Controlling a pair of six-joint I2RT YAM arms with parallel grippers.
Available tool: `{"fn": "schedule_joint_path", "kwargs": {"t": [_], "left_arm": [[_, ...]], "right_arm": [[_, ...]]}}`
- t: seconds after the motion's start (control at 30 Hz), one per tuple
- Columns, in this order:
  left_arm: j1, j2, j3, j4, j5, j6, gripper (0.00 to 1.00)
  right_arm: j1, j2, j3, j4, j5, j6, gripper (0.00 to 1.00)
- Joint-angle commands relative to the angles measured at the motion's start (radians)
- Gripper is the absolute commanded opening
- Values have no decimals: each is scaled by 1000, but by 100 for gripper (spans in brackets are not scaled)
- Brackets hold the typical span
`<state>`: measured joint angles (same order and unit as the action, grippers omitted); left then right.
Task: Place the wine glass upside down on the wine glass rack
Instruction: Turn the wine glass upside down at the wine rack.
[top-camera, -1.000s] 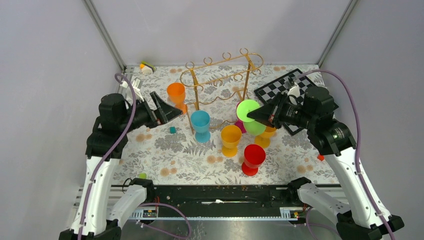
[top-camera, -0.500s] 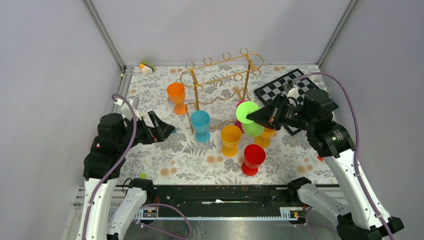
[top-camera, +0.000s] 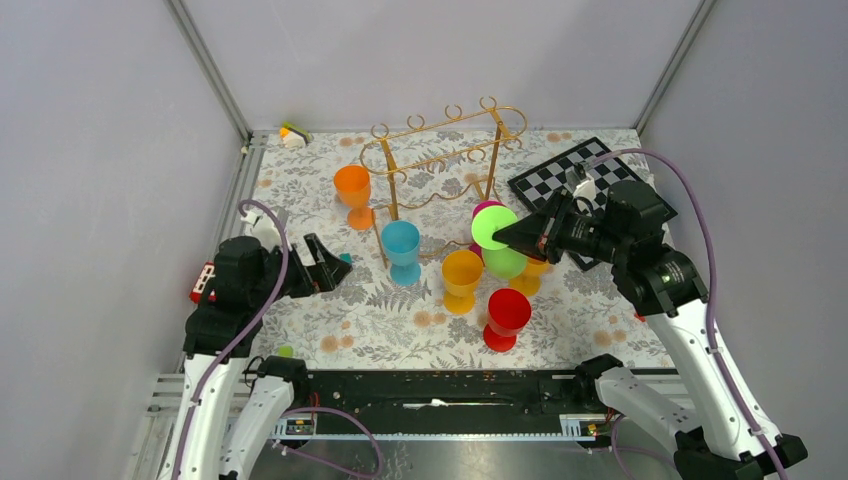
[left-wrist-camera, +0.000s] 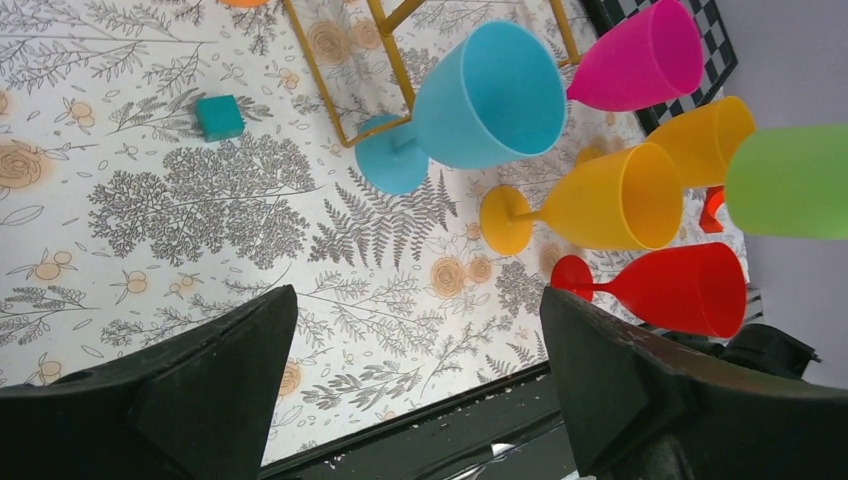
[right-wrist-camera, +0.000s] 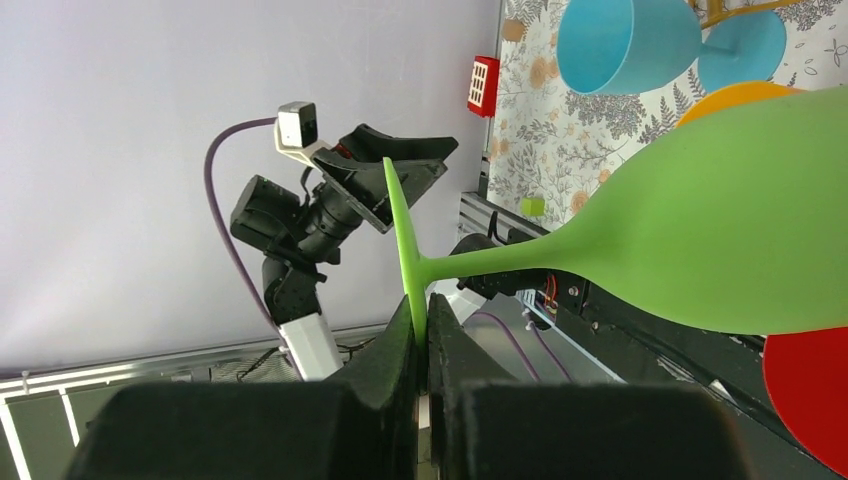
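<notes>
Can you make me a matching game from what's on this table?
Things:
1. green glass
2. blue glass
3. chessboard
4. left gripper

Places or states:
a. open, holding nothing
b. pinched by its foot in the right gripper
c. upright beside the rack
d. lying flat, far right corner

Pairs: 1-b, 2-c, 3-d, 4-a

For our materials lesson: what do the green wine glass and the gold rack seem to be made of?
Green wine glass: probably plastic, opaque, matte, evenly coloured with thin foot. Gold rack: likely metal wire, smooth gold finish, thin rods bent into curls.
</notes>
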<state>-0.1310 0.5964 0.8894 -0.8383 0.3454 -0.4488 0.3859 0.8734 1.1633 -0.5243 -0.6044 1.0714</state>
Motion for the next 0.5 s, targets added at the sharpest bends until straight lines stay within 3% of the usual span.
{"fn": "schedule_joint_path", "kwargs": {"t": [0.0, 0.47], "left_arm": [[1, -41, -62, 121, -23, -3, 98], [1, -68, -156, 221, -111, 27, 98]], "right_arm": [[-5, 7, 22, 43, 5, 17, 0], [-5, -1, 47, 76, 57, 9, 0]]}}
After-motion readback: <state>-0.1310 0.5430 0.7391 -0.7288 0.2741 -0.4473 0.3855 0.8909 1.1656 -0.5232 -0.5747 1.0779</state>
